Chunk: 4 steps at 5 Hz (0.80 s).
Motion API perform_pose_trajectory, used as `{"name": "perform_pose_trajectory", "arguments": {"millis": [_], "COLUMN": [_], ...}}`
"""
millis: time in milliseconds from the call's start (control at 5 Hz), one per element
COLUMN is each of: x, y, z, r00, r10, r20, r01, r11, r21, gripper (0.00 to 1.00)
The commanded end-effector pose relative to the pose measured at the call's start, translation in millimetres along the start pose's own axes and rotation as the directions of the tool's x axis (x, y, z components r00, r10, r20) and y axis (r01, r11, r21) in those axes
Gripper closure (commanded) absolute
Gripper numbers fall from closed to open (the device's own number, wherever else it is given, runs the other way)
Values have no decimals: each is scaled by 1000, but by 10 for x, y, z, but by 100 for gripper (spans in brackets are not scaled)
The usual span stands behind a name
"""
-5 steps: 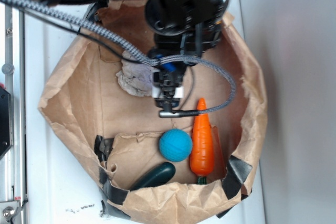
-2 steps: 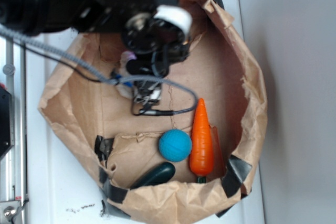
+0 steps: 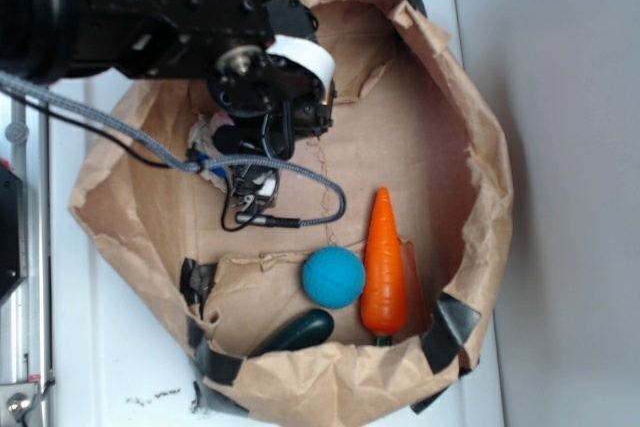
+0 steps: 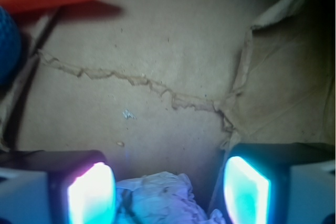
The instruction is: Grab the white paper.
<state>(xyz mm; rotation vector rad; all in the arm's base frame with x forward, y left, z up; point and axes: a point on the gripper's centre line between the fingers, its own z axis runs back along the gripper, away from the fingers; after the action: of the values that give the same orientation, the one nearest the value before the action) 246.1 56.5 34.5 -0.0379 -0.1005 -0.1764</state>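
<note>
The gripper (image 4: 167,190) stands wide apart inside the brown paper bag (image 3: 470,147), its two lit fingers (image 4: 92,192) flanking the white paper (image 4: 160,198), which lies crumpled on the bag's floor between them without being pinched. From the exterior view the white paper (image 3: 208,137) peeks out beside the arm, well apart from the blue ball (image 3: 333,278), the orange carrot (image 3: 384,262) and the dark green vegetable (image 3: 298,332) near the bag's taped rim

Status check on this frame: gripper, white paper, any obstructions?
Gripper open, pads either side of white paper. Not closed on it yet. Carrot and blue ball well clear.
</note>
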Motion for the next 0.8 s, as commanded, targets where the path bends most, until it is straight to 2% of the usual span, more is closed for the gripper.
{"name": "perform_pose_trajectory", "arguments": {"millis": [0,200,600], "x": [99,145,228], "y": [116,104,-10], "z": [139,197,831], "r00": [996,995,977], "r10": [51,68,183], "r20": [69,77,106], "r01": [-52,-68,-171], "r11": [999,998,979], "r21": [13,-1,-109], "gripper": [100,100,100]}}
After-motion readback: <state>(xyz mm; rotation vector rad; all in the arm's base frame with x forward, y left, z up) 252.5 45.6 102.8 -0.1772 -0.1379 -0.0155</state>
